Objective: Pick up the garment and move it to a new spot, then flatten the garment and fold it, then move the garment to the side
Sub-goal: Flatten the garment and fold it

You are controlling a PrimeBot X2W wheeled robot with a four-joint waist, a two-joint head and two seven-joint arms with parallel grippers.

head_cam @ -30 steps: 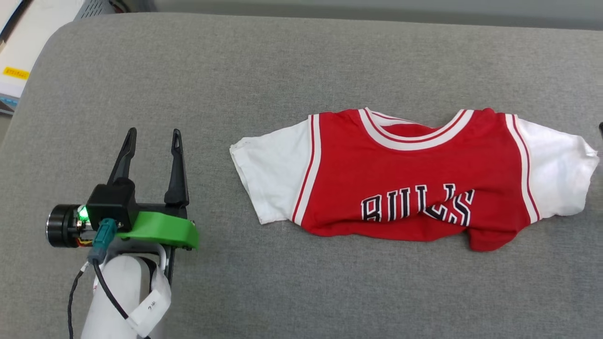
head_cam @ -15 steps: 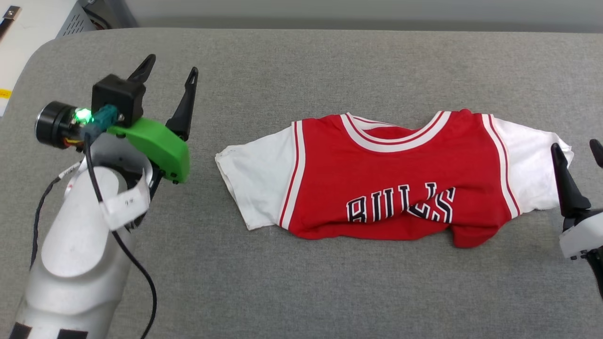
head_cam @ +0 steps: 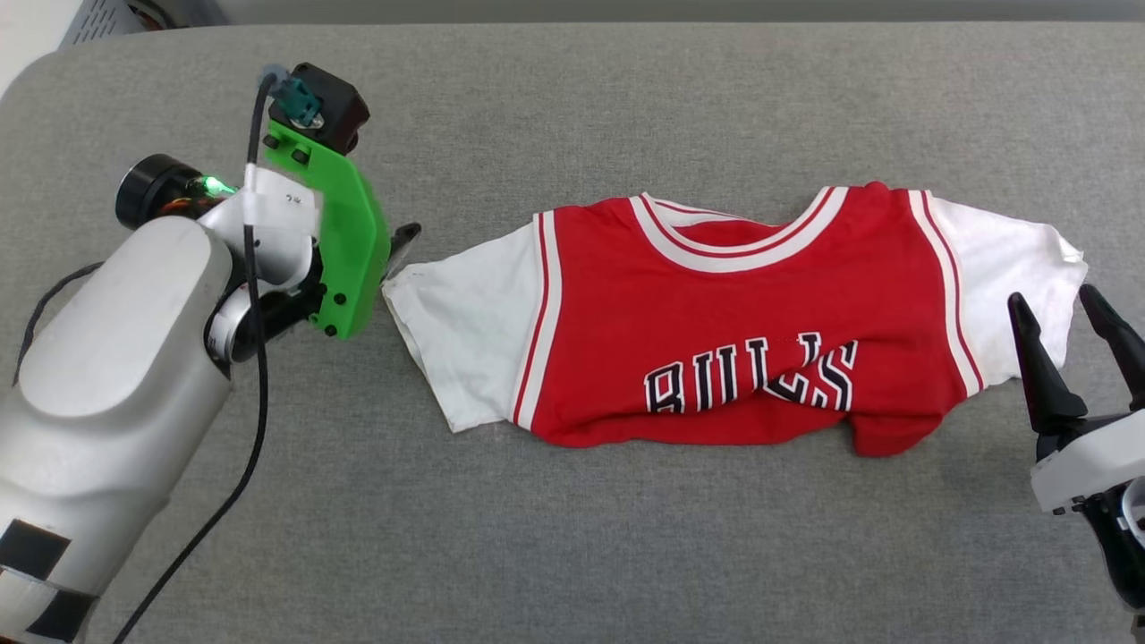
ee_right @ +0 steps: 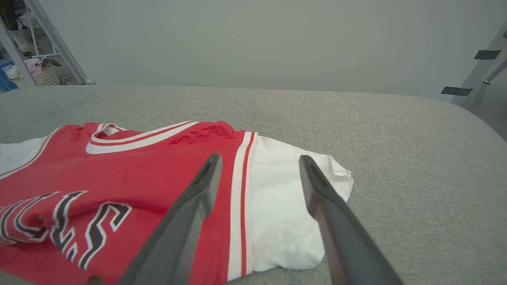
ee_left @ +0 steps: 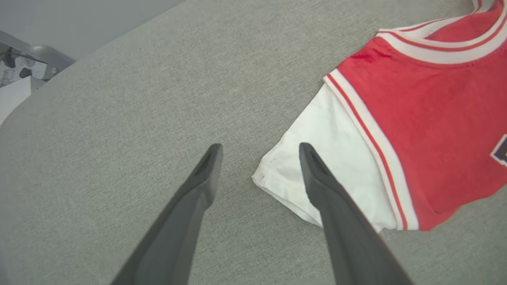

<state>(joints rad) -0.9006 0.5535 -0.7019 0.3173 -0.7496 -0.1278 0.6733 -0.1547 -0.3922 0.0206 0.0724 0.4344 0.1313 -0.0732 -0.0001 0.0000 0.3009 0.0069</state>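
Observation:
The garment (head_cam: 725, 313), a red jersey with white sleeves, striped trim and black white-outlined letters, lies face up on the grey padded surface (head_cam: 572, 537), its lower hem bunched under. My left gripper (ee_left: 259, 146) is open, fingers astride the corner of the left sleeve (head_cam: 456, 331), well above the fabric; in the head view the left gripper (head_cam: 401, 246) is mostly hidden behind its green bracket. My right gripper (head_cam: 1051, 297) is open at the right sleeve (head_cam: 1011, 277). In the right wrist view that gripper (ee_right: 260, 157) points over the sleeve beside the garment's (ee_right: 138, 170) striped seam.
The surface has rounded corners at the far left (head_cam: 54, 80) and far right (ee_right: 467, 114). A shelving rack (ee_right: 39, 51) stands beyond the left end, and a taped metal leg (ee_right: 475, 55) beyond the right end. Bare grey fabric lies in front of and behind the jersey.
My left arm has swung forward and turned right, bringing its fingers to the left sleeve's corner. My right gripper has moved further into view at the right sleeve. The camera shifted slightly.

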